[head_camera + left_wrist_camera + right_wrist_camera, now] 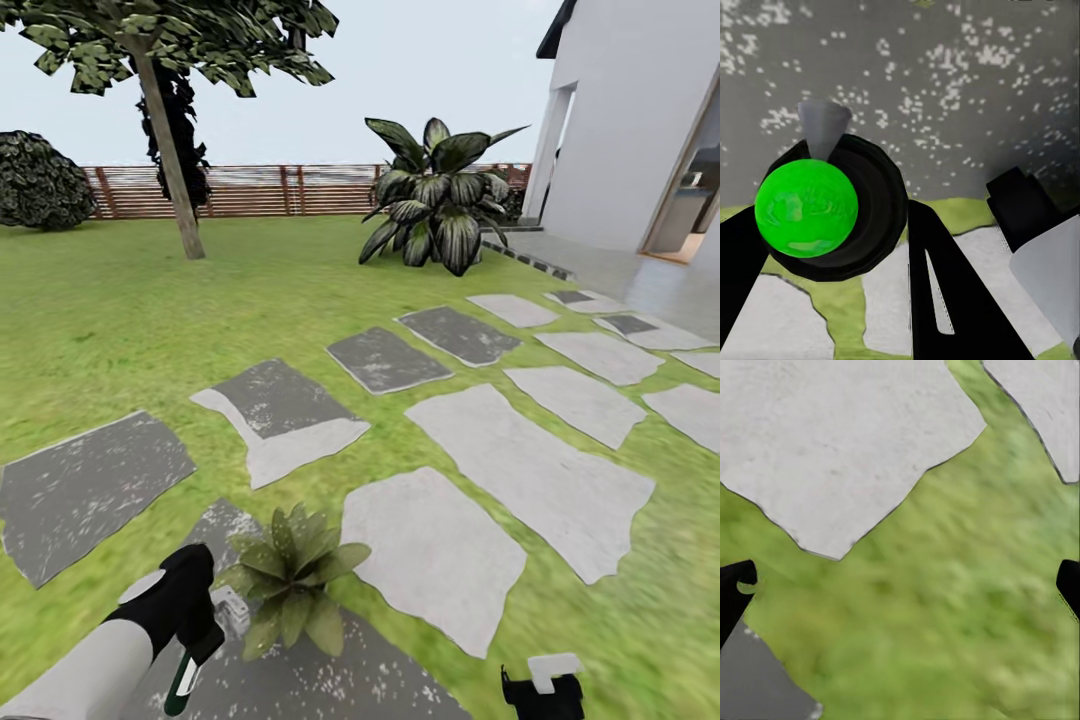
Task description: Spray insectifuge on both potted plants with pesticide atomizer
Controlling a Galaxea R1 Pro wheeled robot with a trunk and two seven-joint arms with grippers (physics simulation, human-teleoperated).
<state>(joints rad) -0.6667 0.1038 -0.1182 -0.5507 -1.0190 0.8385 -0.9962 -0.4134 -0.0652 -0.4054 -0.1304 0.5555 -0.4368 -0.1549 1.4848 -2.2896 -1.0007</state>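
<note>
The left pincer (205, 625) is clamping the pesticide atomizer (808, 208) just beside the potted plant (293, 580), half hiding it. The right pincer (900, 585) is hanging wide apart over grass (945, 607), mostly cut off.

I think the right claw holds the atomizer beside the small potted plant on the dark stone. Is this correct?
Not quite: the left claw holds the atomizer, as the head view shows. It is beside the small potted plant on the dark stone.
</note>
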